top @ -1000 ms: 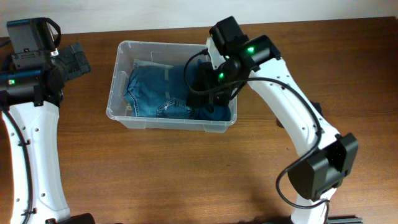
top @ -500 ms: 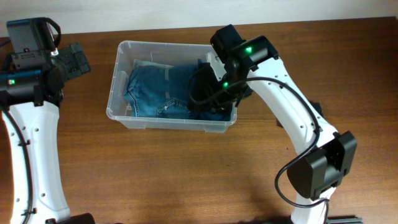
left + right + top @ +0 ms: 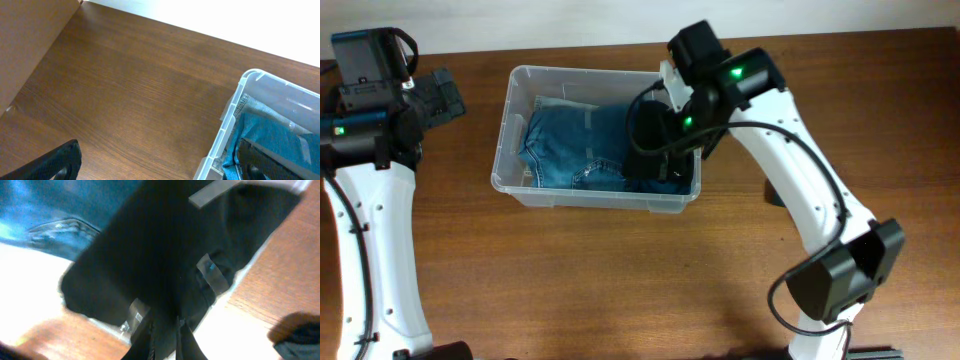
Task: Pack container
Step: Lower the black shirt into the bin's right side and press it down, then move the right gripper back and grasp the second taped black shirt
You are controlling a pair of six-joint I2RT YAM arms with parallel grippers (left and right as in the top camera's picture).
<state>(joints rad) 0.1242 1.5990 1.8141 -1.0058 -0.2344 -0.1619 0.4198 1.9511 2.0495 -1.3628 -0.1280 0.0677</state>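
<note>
The right hand [image 3: 166, 330] is down in the right end of the container [image 3: 596, 198], upper middle of the overhead frame. Its fingers are pinched shut on a dark cloth [image 3: 150, 245] beside folded jeans [image 3: 565, 145]. The left hand [image 3: 442, 97], upper left, gapes wide and empty over the table [image 3: 570, 290].

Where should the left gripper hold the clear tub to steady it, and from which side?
Grip the tub by the thick rim of its left short wall, from above: that rim stands bare, while the right gripper holds dark cloth at the right end.
</note>
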